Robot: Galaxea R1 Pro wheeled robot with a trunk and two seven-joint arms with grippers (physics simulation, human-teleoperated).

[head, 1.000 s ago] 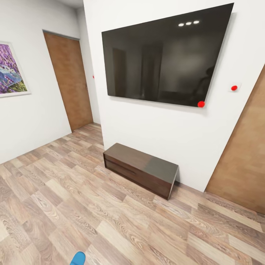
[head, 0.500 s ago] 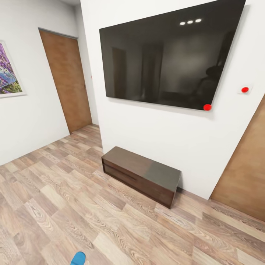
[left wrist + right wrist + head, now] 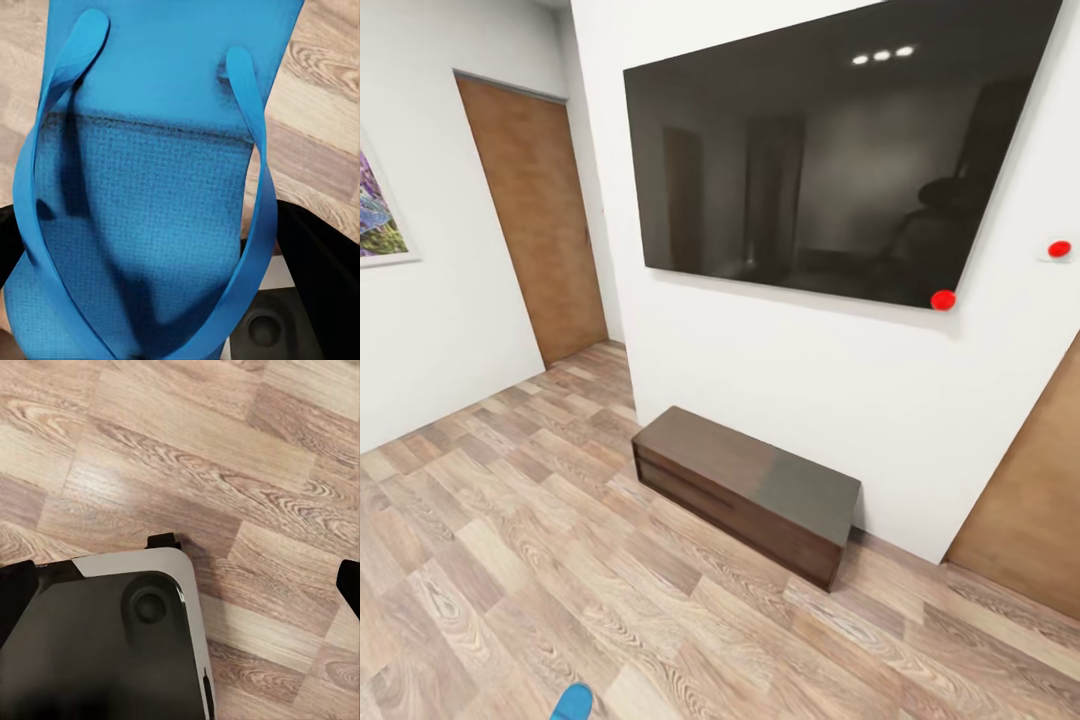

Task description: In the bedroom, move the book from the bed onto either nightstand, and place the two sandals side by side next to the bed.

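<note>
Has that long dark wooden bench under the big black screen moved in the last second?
No. The long dark wooden bench still sits against the white wall under the black screen; the camera shifted.

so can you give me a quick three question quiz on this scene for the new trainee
1. True or false: the television stands on the low dark bench.
2. What is the left end effector carrying? A: a book. B: a blue sandal. C: nothing.
3. Fill in: over the wood-plank floor, the right end effector has its jaws ____.

Key
1. False: it hangs on the white wall above the bench.
2. B.
3. Open, with nothing between them.
</note>
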